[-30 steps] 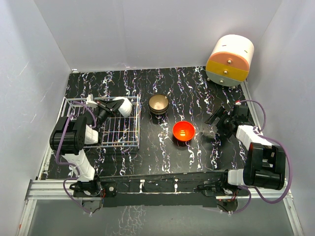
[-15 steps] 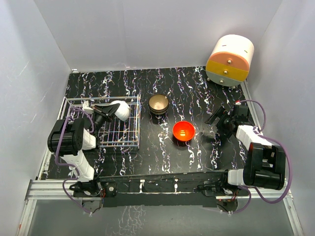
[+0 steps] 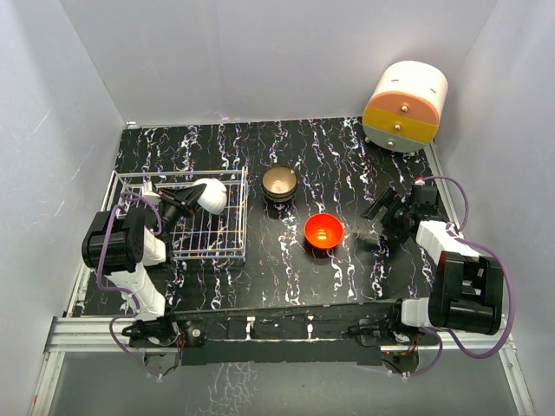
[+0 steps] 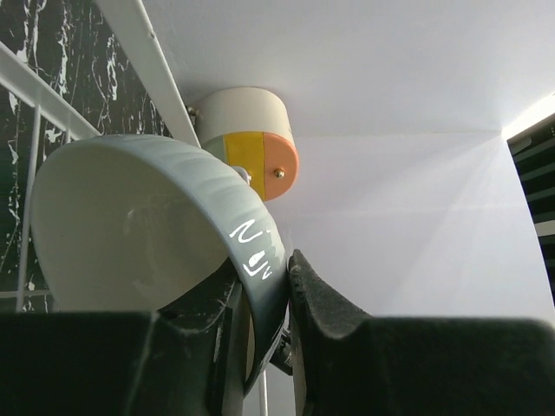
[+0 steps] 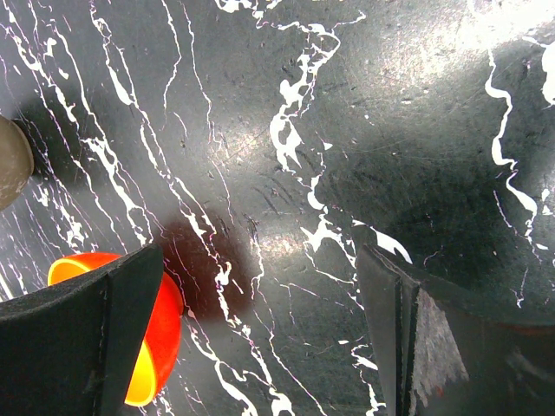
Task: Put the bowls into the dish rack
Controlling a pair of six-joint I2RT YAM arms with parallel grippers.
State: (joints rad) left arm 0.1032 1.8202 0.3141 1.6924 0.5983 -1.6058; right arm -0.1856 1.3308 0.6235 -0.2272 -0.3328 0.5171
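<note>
One folded arm — left gripper (image 3: 186,204) clamping the tilted white bowl (image 3: 214,195).

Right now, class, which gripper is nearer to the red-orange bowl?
Right. The right gripper hangs open just right of the red-orange bowl; the left gripper is far across at the dish rack, gripping the white bowl.

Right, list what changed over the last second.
The left arm pulled back toward its own side, drawing the left gripper and the white bowl it pinches by the rim slightly leftward and nearer inside the dish rack. Nothing was let go. The right gripper stayed open beside the red bowl; that bowl and the brown bowl did not move.
</note>
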